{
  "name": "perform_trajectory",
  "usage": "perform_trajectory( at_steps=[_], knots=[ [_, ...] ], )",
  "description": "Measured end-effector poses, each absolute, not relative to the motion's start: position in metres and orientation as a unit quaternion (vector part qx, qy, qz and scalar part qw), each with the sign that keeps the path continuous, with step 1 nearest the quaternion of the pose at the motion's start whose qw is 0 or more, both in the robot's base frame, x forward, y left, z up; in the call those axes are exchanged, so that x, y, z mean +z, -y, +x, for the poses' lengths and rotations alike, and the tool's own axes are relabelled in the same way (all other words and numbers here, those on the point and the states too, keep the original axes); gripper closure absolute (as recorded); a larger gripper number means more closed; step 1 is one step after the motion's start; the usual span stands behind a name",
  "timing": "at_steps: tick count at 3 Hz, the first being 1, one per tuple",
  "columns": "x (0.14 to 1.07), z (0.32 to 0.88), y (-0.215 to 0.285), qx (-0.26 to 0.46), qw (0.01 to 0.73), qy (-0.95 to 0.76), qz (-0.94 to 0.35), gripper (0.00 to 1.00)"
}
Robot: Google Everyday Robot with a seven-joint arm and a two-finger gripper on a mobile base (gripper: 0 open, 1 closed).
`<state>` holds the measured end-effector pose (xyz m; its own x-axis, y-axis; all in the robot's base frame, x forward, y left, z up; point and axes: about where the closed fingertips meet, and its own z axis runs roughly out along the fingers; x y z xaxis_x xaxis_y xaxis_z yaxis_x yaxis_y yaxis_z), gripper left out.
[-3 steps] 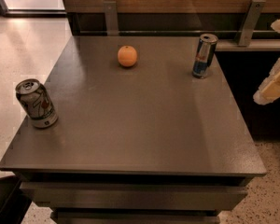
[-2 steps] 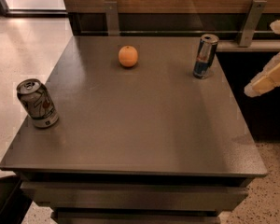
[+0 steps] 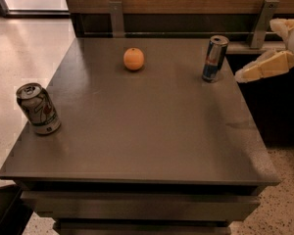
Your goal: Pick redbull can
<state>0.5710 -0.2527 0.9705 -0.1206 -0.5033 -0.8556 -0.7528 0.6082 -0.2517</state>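
Observation:
The redbull can is a slim blue-and-silver can with a small red mark. It stands upright near the far right corner of the dark grey table. My gripper reaches in from the right edge of the view, level with the can and a short way to its right. Its pale tip points left toward the can and does not touch it.
An orange sits at the far middle of the table. A wider white can with red and green marks stands near the left edge. A wooden wall with metal brackets runs behind the table. Speckled floor lies left and at the front right.
The gripper has moved left toward the redbull can. The view has not shifted. The cans and the orange have not moved on the table.

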Motion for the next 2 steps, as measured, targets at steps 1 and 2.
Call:
perform_trajectory(
  at_steps=[1, 2],
  knots=[
    [0.967, 0.596, 0.248, 0.157, 0.543, -0.720, -0.403, 0.00],
    [0.960, 0.616, 0.244, 0.183, 0.567, -0.705, -0.385, 0.00]
  ],
)
